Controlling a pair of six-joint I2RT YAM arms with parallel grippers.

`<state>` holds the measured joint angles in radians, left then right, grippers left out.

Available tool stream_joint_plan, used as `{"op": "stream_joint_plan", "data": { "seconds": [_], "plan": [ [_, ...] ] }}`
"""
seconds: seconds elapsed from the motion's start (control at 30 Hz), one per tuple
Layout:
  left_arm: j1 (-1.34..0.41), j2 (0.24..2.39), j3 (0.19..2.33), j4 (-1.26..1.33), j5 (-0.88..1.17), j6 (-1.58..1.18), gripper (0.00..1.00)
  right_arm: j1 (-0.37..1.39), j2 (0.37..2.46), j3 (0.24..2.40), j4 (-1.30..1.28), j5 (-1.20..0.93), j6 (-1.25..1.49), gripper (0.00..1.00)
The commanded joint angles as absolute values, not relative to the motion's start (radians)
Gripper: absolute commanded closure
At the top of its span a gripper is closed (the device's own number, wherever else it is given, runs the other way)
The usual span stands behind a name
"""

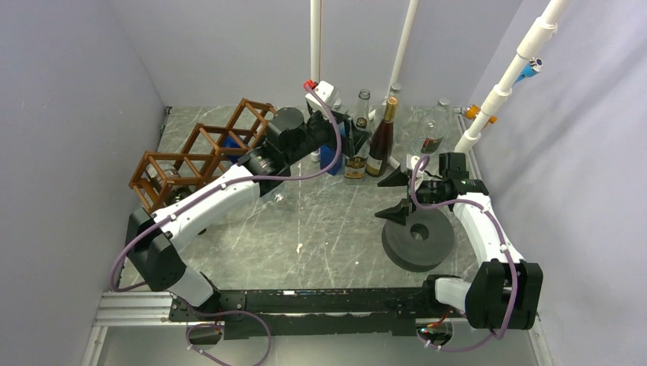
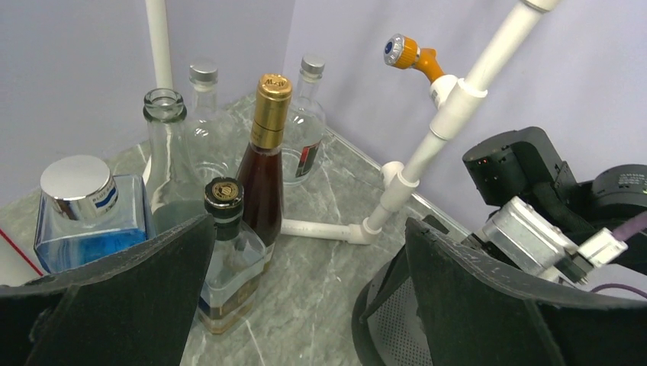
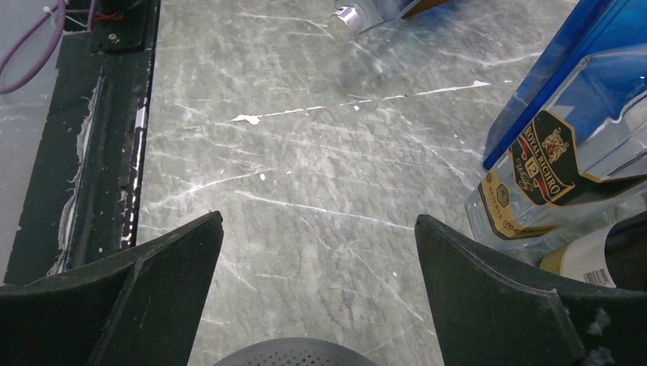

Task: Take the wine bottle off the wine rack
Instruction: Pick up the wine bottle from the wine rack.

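The brown wooden wine rack stands at the back left. My left arm reaches past it, and its gripper is open and empty beside a group of standing bottles. In the left wrist view the gripper holds nothing. Beyond its gap stand a dark wine bottle with a gold cap and a short square bottle. The dark wine bottle stands on the table. A clear bottle's silver cap lies near the rack, its body mostly hidden. My right gripper is open and empty over the table.
A blue bottle and clear bottles stand at the back. A grey perforated disc lies under my right gripper. White pipes rise at the back right. The black base rail runs along the near edge.
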<state>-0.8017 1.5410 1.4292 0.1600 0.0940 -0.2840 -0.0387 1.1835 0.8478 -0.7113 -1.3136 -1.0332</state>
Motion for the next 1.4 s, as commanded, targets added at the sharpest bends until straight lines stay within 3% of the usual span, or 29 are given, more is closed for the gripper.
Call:
{"op": "stream_joint_plan", "data": {
  "seconds": [0.0, 1.37],
  "plan": [
    [-0.799, 1.469, 1.397, 0.156, 0.121, -0.310, 0.00, -0.044, 1.180, 0.875, -0.713, -1.341, -1.068, 0.00],
    [-0.785, 1.231, 1.156, -0.104, -0.037, -0.227, 0.00, -0.046, 1.186, 0.867, -0.697, -1.336, -1.057, 0.00]
  ]
}}
